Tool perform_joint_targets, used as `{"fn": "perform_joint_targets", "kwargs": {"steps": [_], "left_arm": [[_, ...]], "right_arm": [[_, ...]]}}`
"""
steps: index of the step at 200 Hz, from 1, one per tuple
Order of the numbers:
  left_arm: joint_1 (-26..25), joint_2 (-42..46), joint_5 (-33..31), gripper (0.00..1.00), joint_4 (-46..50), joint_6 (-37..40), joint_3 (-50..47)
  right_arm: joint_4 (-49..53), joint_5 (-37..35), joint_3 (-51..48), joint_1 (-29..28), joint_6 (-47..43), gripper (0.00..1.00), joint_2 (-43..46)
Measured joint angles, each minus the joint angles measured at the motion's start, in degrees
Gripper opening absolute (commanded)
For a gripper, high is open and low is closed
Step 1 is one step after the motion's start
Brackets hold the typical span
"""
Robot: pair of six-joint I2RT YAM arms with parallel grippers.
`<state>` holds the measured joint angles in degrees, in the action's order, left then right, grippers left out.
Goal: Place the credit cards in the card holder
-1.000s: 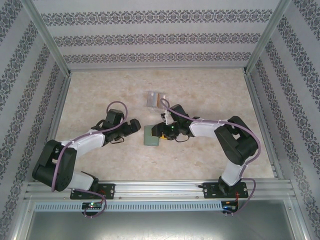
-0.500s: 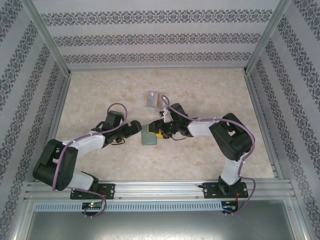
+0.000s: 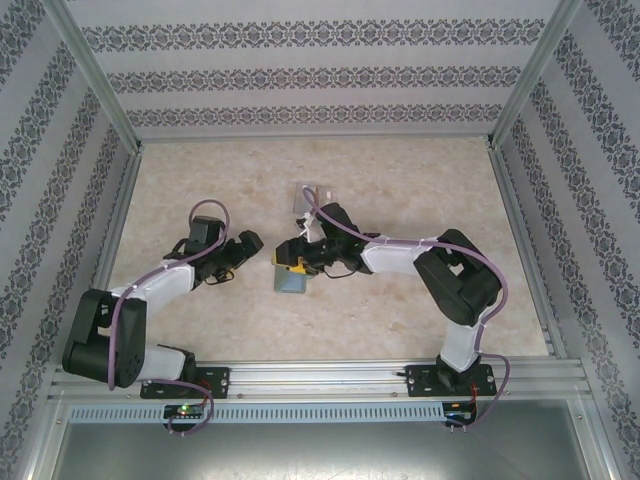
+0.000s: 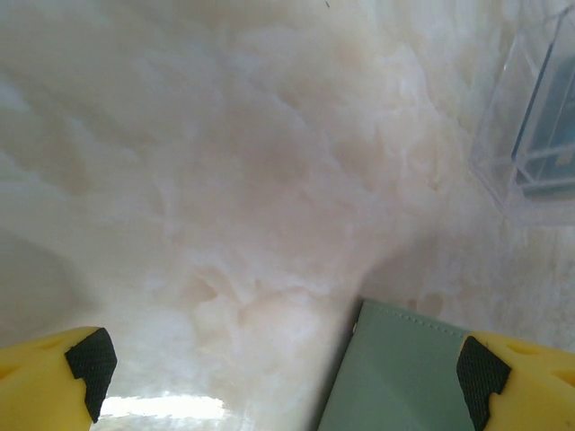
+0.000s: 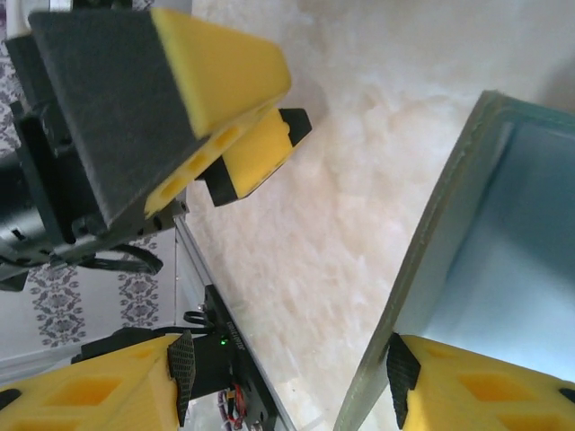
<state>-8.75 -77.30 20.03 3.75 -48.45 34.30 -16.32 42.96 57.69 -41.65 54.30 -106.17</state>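
Observation:
The sage-green card holder (image 3: 290, 283) lies on the table between the two arms. In the right wrist view its cover (image 5: 503, 233) stands tilted up, showing a pale grey-blue inside. My right gripper (image 3: 288, 258) hangs over it, jaws wide apart (image 5: 287, 377), with one fingertip (image 5: 402, 377) against the cover's inner face near its edge. My left gripper (image 3: 248, 247) is open just left of it (image 4: 283, 368), with a corner of the holder (image 4: 404, 377) beside its right finger. The credit cards stand inside a clear stand (image 4: 539, 135).
The clear plastic stand (image 3: 304, 198) sits just beyond the right gripper, partly covered by the right arm's cable. Metal frame rails (image 3: 120, 215) and patterned walls close in the beige marbled table (image 3: 420, 180), which is bare to the far right and left.
Both grippers have shifted left. The right gripper and the card holder moved left together, and the left gripper drew back to the left ahead of them.

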Motion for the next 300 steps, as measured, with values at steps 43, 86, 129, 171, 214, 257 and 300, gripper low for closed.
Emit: {"fn": "perform_joint_targets", "kwargs": {"steps": [43, 86, 129, 171, 214, 257, 300], "left_arm": [[5.8, 3.1, 1.5, 0.99, 2.5, 0.1, 0.0], [9.7, 4.0, 2.7, 0.99, 3.9, 0.2, 0.0], [14.4, 5.0, 3.7, 0.99, 5.7, 0.4, 0.0], [18.0, 8.7, 3.5, 0.99, 6.1, 0.4, 0.0], [20.7, 9.3, 3.7, 0.99, 7.5, 1.5, 0.0], [23.8, 16.3, 3.5, 0.99, 7.9, 1.7, -0.7], [23.8, 14.3, 5.4, 0.99, 7.5, 1.7, -1.8]], "right_arm": [[2.8, -0.9, 5.0, -2.5, -0.5, 0.62, -3.6], [10.5, -3.5, 12.5, -4.3, -3.4, 0.62, -7.7], [20.0, -7.7, 21.7, -7.8, -9.0, 0.62, -10.5], [28.2, -10.9, 30.3, -10.2, -14.5, 0.63, -15.8], [37.2, -16.3, 36.5, -13.6, -21.3, 0.64, -17.9], [42.3, -20.3, 42.8, -18.0, -28.9, 0.63, -18.1], [42.6, -20.2, 42.9, -18.9, -32.4, 0.61, -18.0]]}}
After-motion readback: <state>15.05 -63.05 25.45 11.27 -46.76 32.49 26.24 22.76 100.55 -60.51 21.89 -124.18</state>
